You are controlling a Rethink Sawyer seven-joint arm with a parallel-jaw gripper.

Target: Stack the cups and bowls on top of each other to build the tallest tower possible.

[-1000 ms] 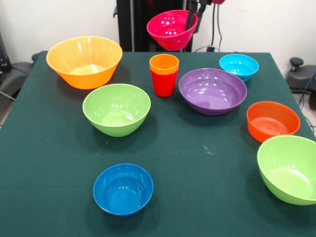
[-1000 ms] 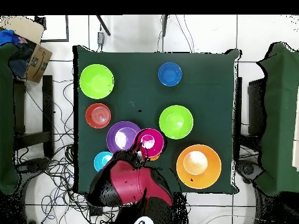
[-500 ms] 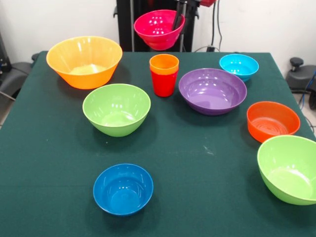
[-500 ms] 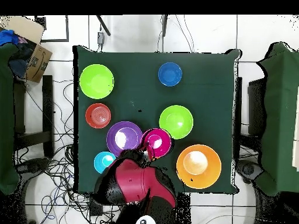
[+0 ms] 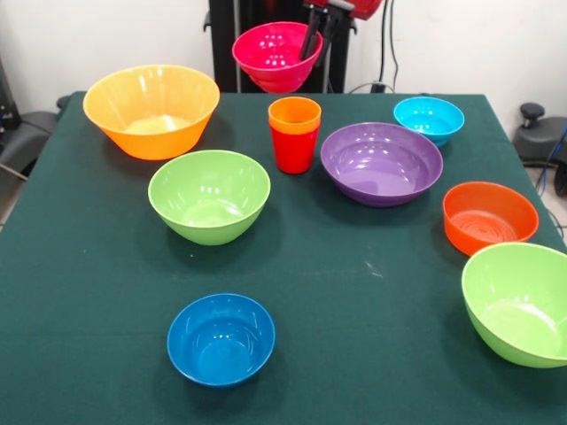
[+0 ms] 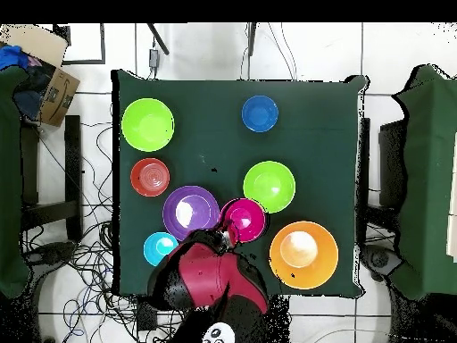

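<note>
My gripper (image 5: pixel 312 46) is shut on the right rim of the small pink bowl (image 5: pixel 273 57), holding it in the air above and slightly left of the cups. An orange cup (image 5: pixel 295 115) sits nested in the red cup (image 5: pixel 293 152) at the back middle of the table. In the overhead view the pink bowl (image 6: pixel 245 220) hangs over the cups and hides them, with the gripper (image 6: pixel 231 234) at its lower left edge.
On the green cloth (image 5: pixel 354 292) stand a yellow-orange bowl (image 5: pixel 151 108), two lime green bowls (image 5: pixel 209 195) (image 5: pixel 518 301), a purple bowl (image 5: pixel 381 162), a light blue bowl (image 5: pixel 429 119), an orange bowl (image 5: pixel 489 216) and a dark blue bowl (image 5: pixel 221 338).
The gripper has carried the pink bowl leftward in the front view, from above the purple bowl's side to above the cups. Everything on the table stayed put.
</note>
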